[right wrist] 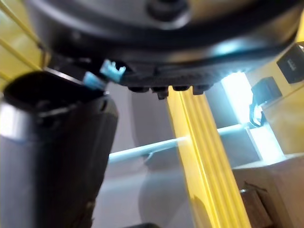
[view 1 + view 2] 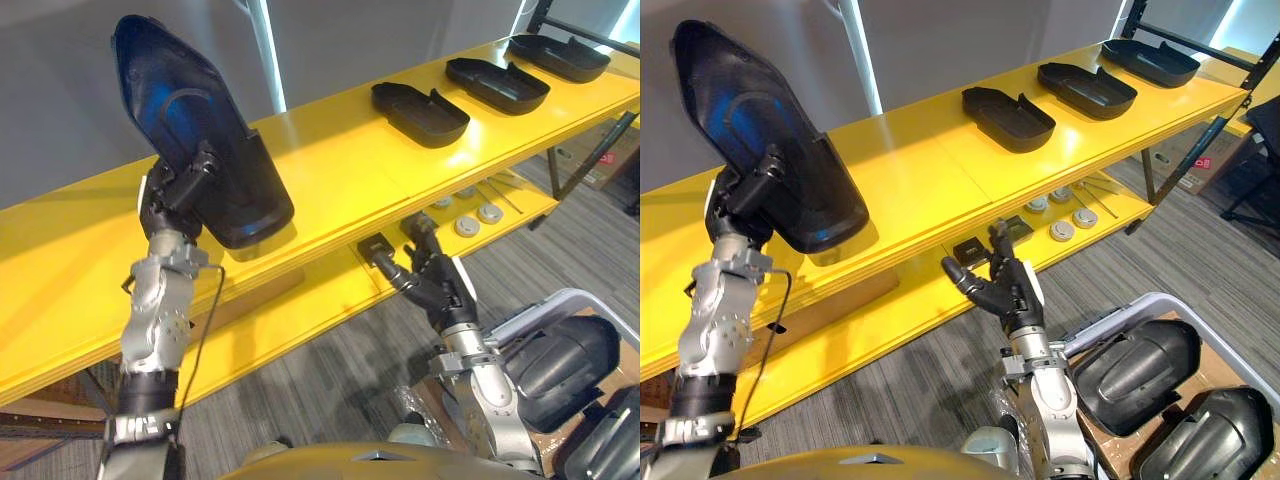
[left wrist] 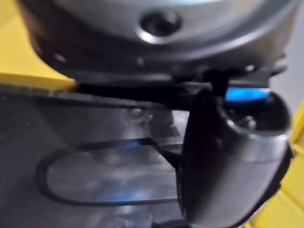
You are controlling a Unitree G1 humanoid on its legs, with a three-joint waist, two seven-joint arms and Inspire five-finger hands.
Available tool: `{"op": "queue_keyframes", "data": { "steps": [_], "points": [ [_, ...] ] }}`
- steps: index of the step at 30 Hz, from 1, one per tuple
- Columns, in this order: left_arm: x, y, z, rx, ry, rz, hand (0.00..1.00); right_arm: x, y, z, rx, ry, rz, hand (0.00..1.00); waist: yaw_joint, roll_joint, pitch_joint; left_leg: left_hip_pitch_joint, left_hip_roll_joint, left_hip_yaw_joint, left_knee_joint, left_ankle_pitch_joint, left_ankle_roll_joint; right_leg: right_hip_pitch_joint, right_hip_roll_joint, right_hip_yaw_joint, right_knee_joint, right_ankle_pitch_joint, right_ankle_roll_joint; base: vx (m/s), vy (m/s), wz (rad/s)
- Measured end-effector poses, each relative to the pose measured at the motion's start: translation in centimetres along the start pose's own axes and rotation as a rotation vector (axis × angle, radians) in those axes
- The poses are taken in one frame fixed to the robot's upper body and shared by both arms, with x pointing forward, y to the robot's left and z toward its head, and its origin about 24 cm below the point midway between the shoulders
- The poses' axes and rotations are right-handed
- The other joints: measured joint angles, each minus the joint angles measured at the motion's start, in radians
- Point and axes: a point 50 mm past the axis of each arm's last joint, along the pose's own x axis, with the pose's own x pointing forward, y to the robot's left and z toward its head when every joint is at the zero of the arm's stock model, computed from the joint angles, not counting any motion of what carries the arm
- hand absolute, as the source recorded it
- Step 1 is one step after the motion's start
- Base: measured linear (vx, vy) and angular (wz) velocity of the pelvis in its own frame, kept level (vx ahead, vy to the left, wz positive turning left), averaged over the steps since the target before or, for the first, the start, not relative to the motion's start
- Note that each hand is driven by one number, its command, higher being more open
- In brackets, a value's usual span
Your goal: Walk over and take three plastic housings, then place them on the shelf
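The left robot hand [image 2: 185,190] was closed around the lower part of the held housing [image 2: 190,110], a black plastic shell. The shell stood steeply tilted above this robot hand, with its hollow side facing the robot. Its bottom end was over the top board of the yellow shelf [image 2: 330,170], near the front edge. It probably touched the board or was just above it, but the shadow there hid the contact. Well away from this robot hand, on its far right side, a row of housings [image 2: 497,85] already lay flat on the same board, three pieces, hollow side up.

The right robot hand [image 2: 435,285] was spread wide and held nothing. It hung below the front edge of the top board. Just beyond its fingertips, a small black block [image 2: 375,247] lay on the lower board. To the right of this hand stood a grey bin [image 2: 1160,300] with more housings [image 2: 1135,375] inside.

The danger, in my judgement, was the grip. The shell was held only at one end, so its long free part could turn in the fingers. If the fingers opened while it stood so steep and so close to the edge, it might fall forward off the shelf.
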Motion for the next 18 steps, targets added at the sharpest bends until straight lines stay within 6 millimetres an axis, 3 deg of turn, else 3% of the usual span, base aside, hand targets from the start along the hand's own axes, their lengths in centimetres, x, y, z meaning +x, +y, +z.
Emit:
{"op": "queue_keyframes", "data": {
  "steps": [5,15,18],
  "points": [
    [2.3,1.8,-0.1,0.046,0.089,0.090,0.00,-0.2,0.6,-0.6,0.037,0.040,0.056,1.00,-0.029,0.001,-0.012,0.003,0.004,0.014,-0.015,0.015,-0.002,-0.008,0.009,0.014,-0.012,0.006,0.000,-0.02,-0.023,-0.08],
    [3.2,1.4,-4.0,-0.023,0.315,0.140,0.00,-1.2,2.4,-2.0,0.066,0.129,0.130,1.00,-0.054,-0.011,-0.013,-0.006,0.006,0.030,-0.010,0.015,-0.002,-0.029,0.011,0.040,-0.011,0.007,0.002,-0.01,-0.002,-0.04],
    [3.4,1.2,-4.0,-0.053,0.317,0.140,0.00,-1.4,2.3,-2.3,0.071,0.155,0.110,1.00,-0.058,-0.027,-0.008,-0.006,0.007,0.034,-0.008,0.014,-0.003,-0.033,0.013,0.045,-0.010,0.007,0.002,-0.03,-0.011,-0.05]
  ]
}}
